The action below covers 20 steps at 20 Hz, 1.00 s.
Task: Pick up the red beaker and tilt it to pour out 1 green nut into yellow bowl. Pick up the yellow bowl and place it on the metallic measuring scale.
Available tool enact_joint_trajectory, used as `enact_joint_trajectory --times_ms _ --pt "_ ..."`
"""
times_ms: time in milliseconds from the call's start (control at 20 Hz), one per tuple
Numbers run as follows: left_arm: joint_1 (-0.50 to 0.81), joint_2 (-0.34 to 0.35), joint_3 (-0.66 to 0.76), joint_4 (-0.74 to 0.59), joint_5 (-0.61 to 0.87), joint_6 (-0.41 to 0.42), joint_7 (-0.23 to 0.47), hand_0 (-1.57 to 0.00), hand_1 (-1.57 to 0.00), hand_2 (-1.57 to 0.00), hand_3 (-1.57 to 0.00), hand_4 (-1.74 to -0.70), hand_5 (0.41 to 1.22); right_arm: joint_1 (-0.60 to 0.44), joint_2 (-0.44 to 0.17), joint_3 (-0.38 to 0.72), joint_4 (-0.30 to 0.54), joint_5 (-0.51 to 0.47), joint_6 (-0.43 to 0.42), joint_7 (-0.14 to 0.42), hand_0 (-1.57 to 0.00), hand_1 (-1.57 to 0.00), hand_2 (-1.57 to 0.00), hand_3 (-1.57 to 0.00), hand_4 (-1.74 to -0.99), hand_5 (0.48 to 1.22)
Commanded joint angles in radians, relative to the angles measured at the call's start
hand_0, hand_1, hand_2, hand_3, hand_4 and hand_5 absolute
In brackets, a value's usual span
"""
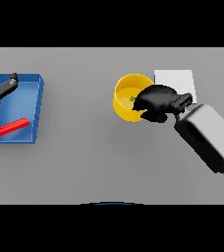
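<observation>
The yellow bowl [125, 94] stands at the table's middle right, with one small green nut [132, 99] inside it. My right hand [157, 101] is at the bowl's right rim, its fingers curled over the edge and hiding that side. Just behind the hand, right of the bowl, lies the pale flat measuring scale [175, 81]. A long red object [7, 129], which may be the beaker on its side, lies in the blue tray [31, 106] at the far left. My left hand [2, 88] hovers over the tray's back left corner with relaxed fingers, holding nothing.
The blue tray takes up the table's left side, its walls raised around the red object. My right forearm [210, 138] crosses the lower right of the table towards the bowl.
</observation>
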Motion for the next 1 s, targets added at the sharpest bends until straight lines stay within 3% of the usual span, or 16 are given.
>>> enact_joint_trajectory --times_ms 0,150,200,500,650,950 --pt "-0.009 -0.005 -0.006 0.001 -0.012 0.005 0.006 0.00 0.00 0.00 0.00 -0.80 0.723 -0.004 -0.023 -0.005 -0.012 0.000 -0.001 -0.020 -1.57 -1.57 -1.56 -1.24 -1.719 1.220" --pt "-0.002 0.011 0.008 -0.007 -0.001 0.007 -0.001 0.00 0.00 0.00 0.00 -0.81 0.735 -0.038 -0.058 -0.008 0.037 0.031 -0.055 -0.064 -1.57 -1.57 -1.57 -1.32 -1.720 1.220" --pt "-0.001 0.016 0.007 -0.014 -0.003 0.009 0.008 0.00 0.00 0.00 0.00 -0.81 0.741 -0.061 -0.061 -0.023 0.066 0.031 -0.066 -0.054 -1.57 -1.57 -1.57 -1.33 -1.720 1.221" --pt "0.002 0.029 -0.003 -0.055 -0.006 0.012 0.064 0.00 0.00 0.00 0.00 -0.81 0.743 -0.094 -0.121 -0.070 0.230 0.011 -0.153 -0.091 -1.57 -1.57 -1.57 -1.22 -1.720 1.221" --pt "0.006 0.032 -0.003 -0.069 -0.004 0.021 0.086 0.00 0.00 0.00 0.00 -0.83 0.765 -0.116 -0.117 -0.082 0.343 0.016 -0.198 -0.089 -1.57 -1.57 -1.57 -1.19 -1.720 1.221" --pt "0.006 0.033 -0.003 -0.062 -0.008 0.021 0.096 0.00 0.00 0.00 0.00 -0.82 0.763 -0.154 -0.110 -0.086 0.549 0.032 -0.285 -0.154 -1.57 -1.57 -1.57 -1.23 -1.722 1.221"
